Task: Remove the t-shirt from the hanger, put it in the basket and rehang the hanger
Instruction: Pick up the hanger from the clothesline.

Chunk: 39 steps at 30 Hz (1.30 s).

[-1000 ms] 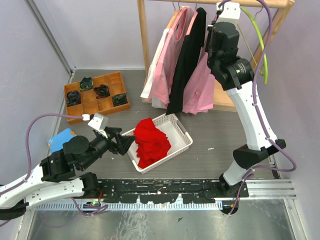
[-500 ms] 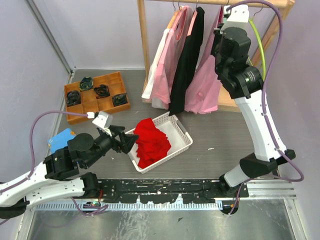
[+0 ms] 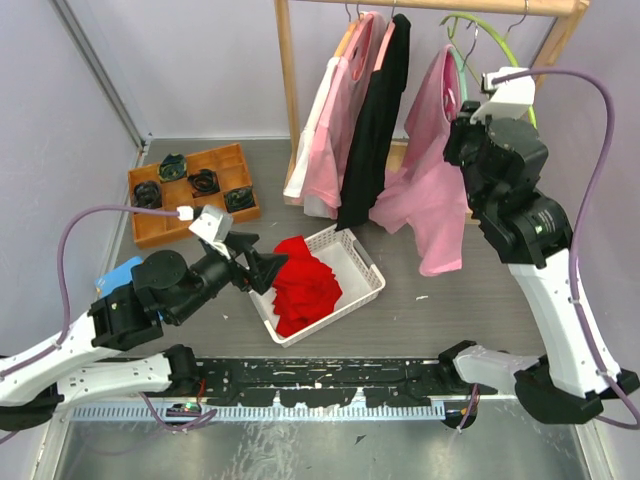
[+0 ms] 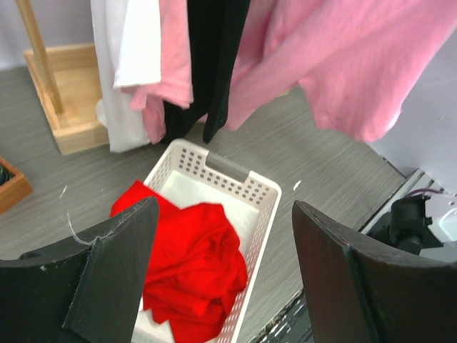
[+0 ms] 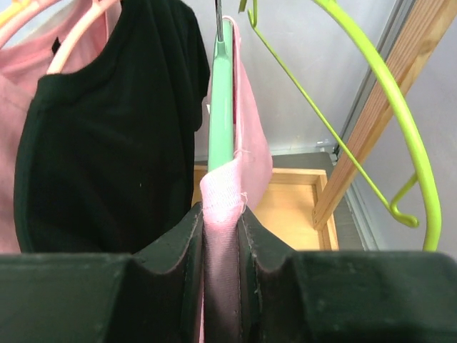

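A pink t-shirt [image 3: 436,190] hangs on a mint-green hanger [image 5: 221,107] from the wooden rail. It is pulled out to the right, away from the other garments. My right gripper [image 3: 458,140] is shut on a fold of the pink t-shirt [image 5: 251,150] just below the hanger; in the right wrist view the gripper [image 5: 223,214] pinches the fabric between both fingers. My left gripper [image 3: 262,268] is open and empty above the white basket's left side. In the left wrist view the gripper [image 4: 225,236] frames the basket, with the pink t-shirt [image 4: 357,64] hanging above right.
A white basket [image 3: 366,285] holds a red garment [image 3: 303,285]. A black shirt [image 3: 372,130], pink shirts and a white one hang left on the rack [image 3: 288,90]. An empty lime-green hanger [image 5: 371,93] hangs right. An orange tray [image 3: 240,214] and a blue object [image 3: 120,275] lie left.
My right arm has swung right with the pink t-shirt, pulling it away from the black shirt. My left gripper has moved right and a little higher toward the basket.
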Each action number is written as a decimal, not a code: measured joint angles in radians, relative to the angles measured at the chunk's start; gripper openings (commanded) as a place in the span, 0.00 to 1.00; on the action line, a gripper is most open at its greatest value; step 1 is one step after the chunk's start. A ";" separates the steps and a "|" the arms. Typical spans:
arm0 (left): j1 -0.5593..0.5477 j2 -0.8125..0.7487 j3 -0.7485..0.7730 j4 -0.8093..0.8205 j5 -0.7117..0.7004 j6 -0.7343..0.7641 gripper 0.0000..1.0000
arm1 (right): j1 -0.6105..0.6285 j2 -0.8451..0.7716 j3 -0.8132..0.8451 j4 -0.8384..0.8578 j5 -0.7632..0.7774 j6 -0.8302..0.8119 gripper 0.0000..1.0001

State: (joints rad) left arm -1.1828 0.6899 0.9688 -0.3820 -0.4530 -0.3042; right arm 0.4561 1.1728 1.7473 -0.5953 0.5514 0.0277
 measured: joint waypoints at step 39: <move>0.041 1.134 1.072 0.190 0.188 0.232 0.86 | -0.069 -0.602 -0.357 -0.164 -0.236 0.065 0.01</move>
State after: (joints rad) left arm -1.1419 1.8236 2.0403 -0.1917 -0.2653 -0.0727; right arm 0.3870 0.5709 1.3899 -0.7589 0.3157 0.0929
